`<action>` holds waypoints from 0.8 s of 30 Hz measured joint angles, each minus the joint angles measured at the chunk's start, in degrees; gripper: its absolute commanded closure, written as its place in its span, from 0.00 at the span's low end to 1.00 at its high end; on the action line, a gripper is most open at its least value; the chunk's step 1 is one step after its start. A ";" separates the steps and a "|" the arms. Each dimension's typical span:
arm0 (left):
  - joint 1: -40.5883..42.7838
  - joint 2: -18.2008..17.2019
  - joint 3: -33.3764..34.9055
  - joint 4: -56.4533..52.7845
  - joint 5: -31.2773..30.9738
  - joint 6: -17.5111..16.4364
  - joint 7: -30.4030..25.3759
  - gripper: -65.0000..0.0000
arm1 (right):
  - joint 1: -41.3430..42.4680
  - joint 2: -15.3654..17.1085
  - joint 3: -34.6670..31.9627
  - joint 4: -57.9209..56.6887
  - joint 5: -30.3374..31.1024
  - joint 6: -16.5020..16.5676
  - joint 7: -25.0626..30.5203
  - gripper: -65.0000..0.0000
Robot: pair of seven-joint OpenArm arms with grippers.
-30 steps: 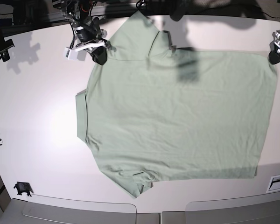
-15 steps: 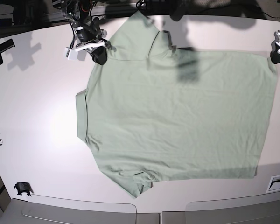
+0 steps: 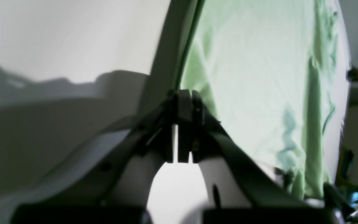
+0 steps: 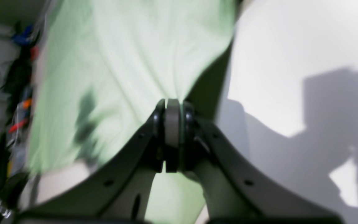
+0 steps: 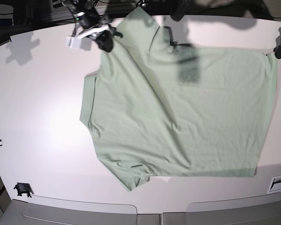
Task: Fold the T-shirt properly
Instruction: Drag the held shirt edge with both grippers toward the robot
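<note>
T-shirt (image 5: 187,112) lies spread on the white surface (image 5: 37,117), no fold completed. Right pincer (image 4: 172,107) is clenched on the shoulder edge, left pincer (image 3: 183,96) clenched on the hem corner. All folding remains.

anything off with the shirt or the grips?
Nothing damaged. The shirt lies askew: its far edge is pulled up and creased diagonally from the right end effector, shut on the shoulder. The left end effector is shut at the hem corner. The near sleeve is bunched.
</note>
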 measured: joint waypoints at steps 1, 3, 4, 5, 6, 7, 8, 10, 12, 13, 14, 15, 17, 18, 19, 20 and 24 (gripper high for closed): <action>0.83 -0.22 -0.02 0.00 -1.62 -0.02 0.98 1.00 | -0.76 0.66 0.70 1.11 0.33 0.04 0.31 1.00; 2.40 -0.35 -0.66 0.02 -3.26 -0.02 3.41 1.00 | -2.19 1.68 1.90 3.30 0.31 0.20 0.33 1.00; 2.93 -0.31 -1.53 0.02 -3.08 -0.02 4.42 1.00 | -3.15 1.90 2.47 4.44 0.63 0.31 0.24 1.00; 3.72 -0.31 -2.58 0.02 -3.10 -0.02 4.81 1.00 | -4.17 2.19 3.17 5.42 0.79 0.44 0.24 1.00; 4.61 -0.33 -4.02 0.02 -3.28 -0.04 5.51 1.00 | -5.22 2.56 3.82 6.29 0.66 0.63 0.00 1.00; 5.51 -0.37 -5.60 0.02 -3.37 -0.02 6.62 1.00 | -6.27 2.73 4.59 7.13 0.61 0.87 -0.28 1.00; 6.45 -0.39 -7.17 0.04 -3.32 -0.02 7.26 1.00 | -7.23 2.82 5.35 7.96 0.52 1.42 -0.42 1.00; 8.35 -0.35 -9.81 0.61 -3.28 0.00 8.31 1.00 | -8.83 3.34 6.62 9.68 0.72 1.90 -0.50 1.00; 10.64 -0.37 -11.61 2.45 -3.28 -0.02 8.28 1.00 | -10.19 3.52 8.28 11.13 0.81 1.88 -0.90 1.00; 11.85 -0.39 -12.28 3.54 -3.48 -0.02 8.28 1.00 | -10.69 3.50 9.18 11.74 1.27 1.75 -1.05 1.00; 13.00 -0.39 -12.76 4.74 -3.50 -0.02 8.28 1.00 | -11.23 3.52 10.01 12.28 2.75 1.70 -1.86 1.00; 14.19 -0.37 -13.14 6.03 -3.50 -0.02 8.35 1.00 | -11.78 3.54 10.78 12.76 4.35 1.73 -2.75 1.00; 16.31 -0.37 -13.27 8.52 -3.45 -0.02 8.35 1.00 | -12.63 3.50 11.82 13.38 5.81 2.45 -3.45 1.00; 17.07 -0.37 -13.27 9.66 -3.39 -0.02 8.44 1.00 | -12.76 3.48 12.15 13.44 5.79 3.63 -3.61 1.00; 17.64 -0.37 -13.29 10.54 -3.37 -0.02 8.44 1.00 | -12.74 3.50 12.24 13.51 6.14 4.00 -3.65 1.00; 17.81 -0.35 -13.29 11.23 -3.34 -0.02 8.48 1.00 | -12.68 3.50 12.24 13.53 6.43 4.09 -3.58 1.00; 17.99 -0.02 -13.29 11.56 -3.45 -0.02 9.31 0.89 | -12.28 3.50 12.22 13.53 6.84 4.07 -3.41 1.00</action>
